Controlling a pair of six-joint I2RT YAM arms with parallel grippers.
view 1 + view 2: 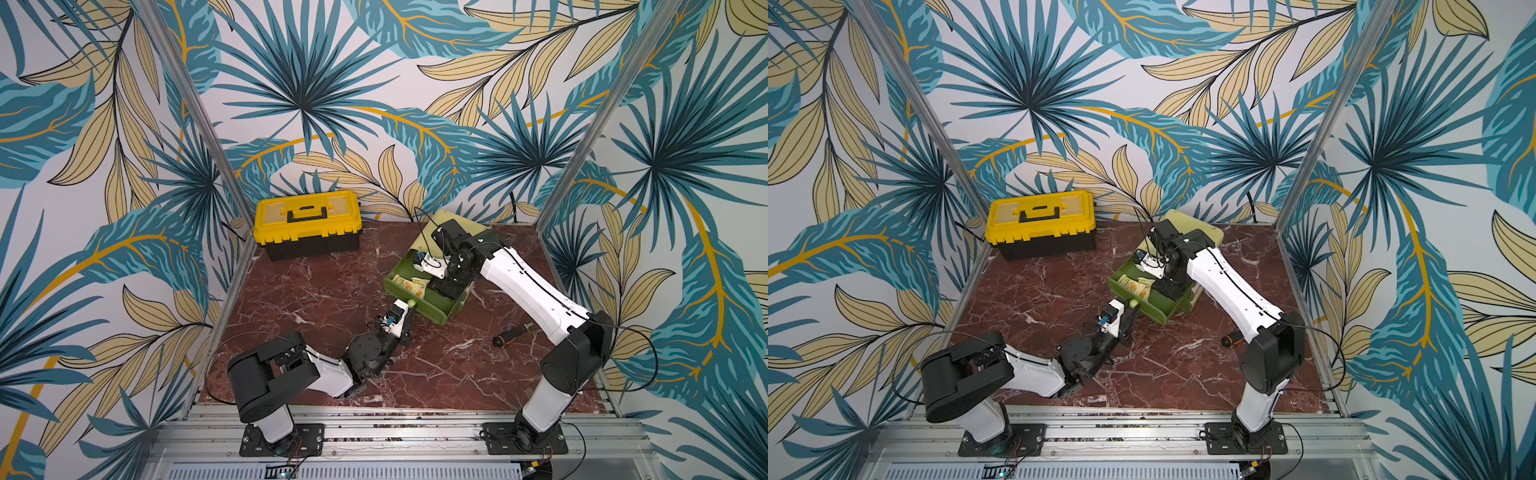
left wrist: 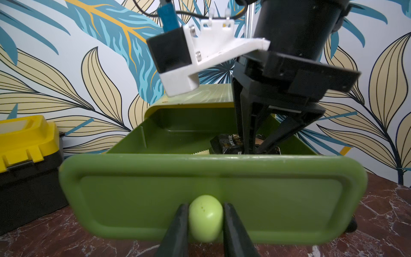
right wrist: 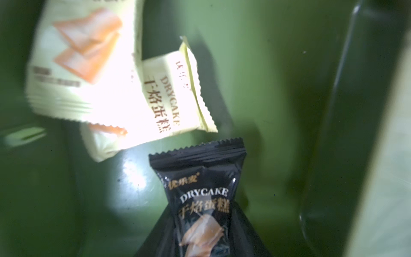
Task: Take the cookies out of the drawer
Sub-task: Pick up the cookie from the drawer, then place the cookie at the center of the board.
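Observation:
A green drawer (image 1: 432,313) (image 1: 1152,309) (image 2: 278,200) stands pulled out of a pale green cabinet (image 1: 446,222). My left gripper (image 2: 205,205) (image 1: 409,311) is shut on the drawer's light green knob (image 2: 205,222). My right gripper (image 3: 202,214) (image 2: 253,151) reaches down inside the drawer. It is shut on a black cookie packet (image 3: 198,178) (image 2: 229,144), pinching it between both fingers. Pale yellow cookie packets (image 3: 169,95) (image 3: 77,57) (image 1: 409,286) (image 1: 1133,286) lie overlapping on the drawer floor beside it.
A yellow and black toolbox (image 1: 306,224) (image 1: 1040,224) (image 2: 22,142) sits at the back left of the red marble table. A black and orange screwdriver (image 1: 509,334) (image 1: 1233,340) lies on the table under the right arm.

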